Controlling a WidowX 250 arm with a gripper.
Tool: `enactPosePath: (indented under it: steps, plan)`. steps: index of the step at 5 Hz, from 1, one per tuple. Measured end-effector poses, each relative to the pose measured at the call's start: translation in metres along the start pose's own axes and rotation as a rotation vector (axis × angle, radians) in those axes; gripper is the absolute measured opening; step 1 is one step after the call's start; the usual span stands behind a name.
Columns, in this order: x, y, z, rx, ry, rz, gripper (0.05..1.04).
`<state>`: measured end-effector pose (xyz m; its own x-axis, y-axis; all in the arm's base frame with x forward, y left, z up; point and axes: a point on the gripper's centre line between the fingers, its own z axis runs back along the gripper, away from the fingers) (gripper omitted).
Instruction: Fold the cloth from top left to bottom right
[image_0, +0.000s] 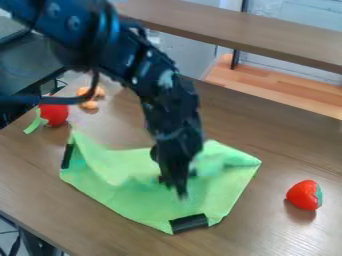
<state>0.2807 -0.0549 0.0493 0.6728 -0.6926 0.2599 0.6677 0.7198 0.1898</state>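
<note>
On the desk, left to right: one red object, partly covered by a black cable, kind unclear; small orange-brown pieces, partly hidden; one green cloth, rumpled, two black patches at its edges, middle hidden behind the end effector, blurred, whether wide or narrow cannot be told; one red strawberry, apart from the cloth.

Brown tabletop; wooden shelf behind
</note>
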Motion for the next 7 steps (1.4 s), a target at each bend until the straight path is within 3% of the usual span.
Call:
enactPosePath:
  steps: [2, 3, 7]
  plan:
    - [0.0012, 0.0014, 0.0010, 0.006, -0.007, 0.006, 0.838]
    - [0.0012, 0.0014, 0.0010, 0.006, -0.007, 0.006, 1.004]
    - [0.0014, 0.0015, 0.0010, 0.007, -0.008, 0.006, 1.001]
